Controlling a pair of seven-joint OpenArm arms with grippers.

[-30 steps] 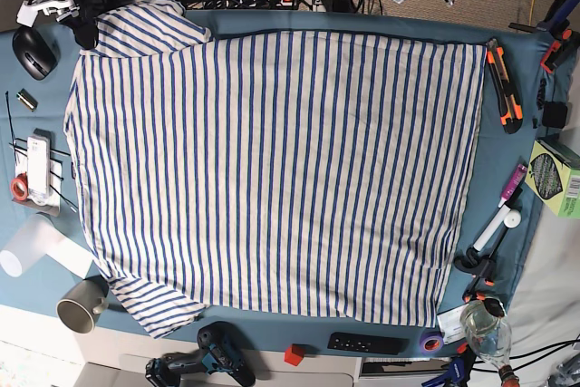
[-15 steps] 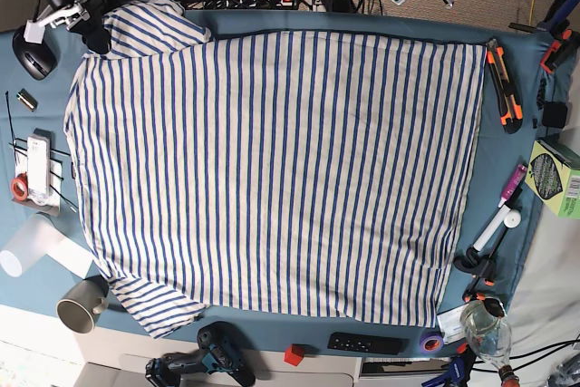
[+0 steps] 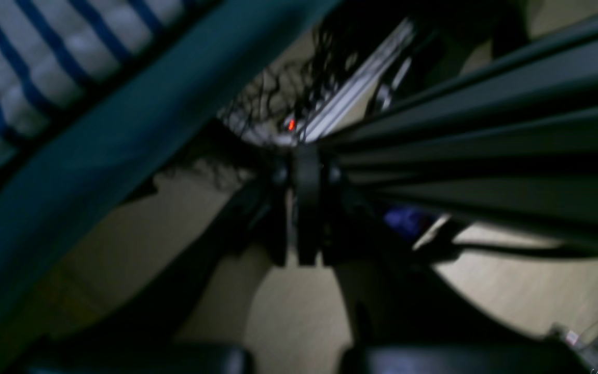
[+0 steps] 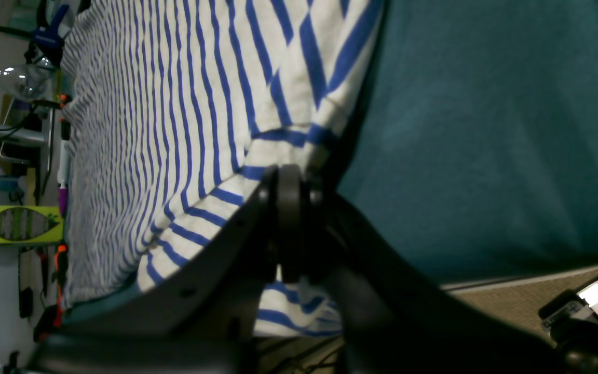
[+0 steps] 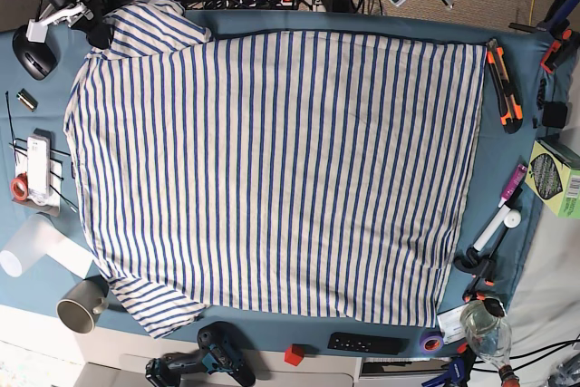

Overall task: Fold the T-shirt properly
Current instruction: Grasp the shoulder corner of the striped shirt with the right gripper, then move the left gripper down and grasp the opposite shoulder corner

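Right arm: reaches in at the base view's top-left corner, low over the table (image 5: 517, 183), its white and black links angled toward the shirt's upper sleeve.
Right gripper (image 4: 291, 174): black jaws pressed together at the sleeve hem; in the wrist view the striped cloth sits right at the tips and passes behind them, so it looks pinched on the shirt edge. In the base view it (image 5: 98, 35) meets the sleeve at its left edge.
Left arm: partly in the base view, at the top edge right of centre; its wrist camera looks past the table edge at the floor, dark frame bars and cables.
Left gripper (image 3: 307, 171): jaws closed together, nothing between them, well apart from the shirt.
Shirt (image 5: 272, 174): spread flat across most of the blue table, cream with thin blue stripes that run top to bottom in the base view. Collar end at the left, hem at the right. One sleeve lies at top left, the other at bottom left. Cloth is mostly smooth, with slight ripples at the right hem.
Shirt in the wrist views: the right wrist view shows the sleeve (image 4: 299, 67) with a seam and a small fold next to the jaws; the left wrist view shows only a blurred corner of stripes (image 3: 24, 72).
Mouse (image 5: 33, 52): black, just left of the right gripper.
Cup (image 5: 83, 304): grey, near the lower sleeve.
Drill (image 5: 204, 364): at the bottom edge.
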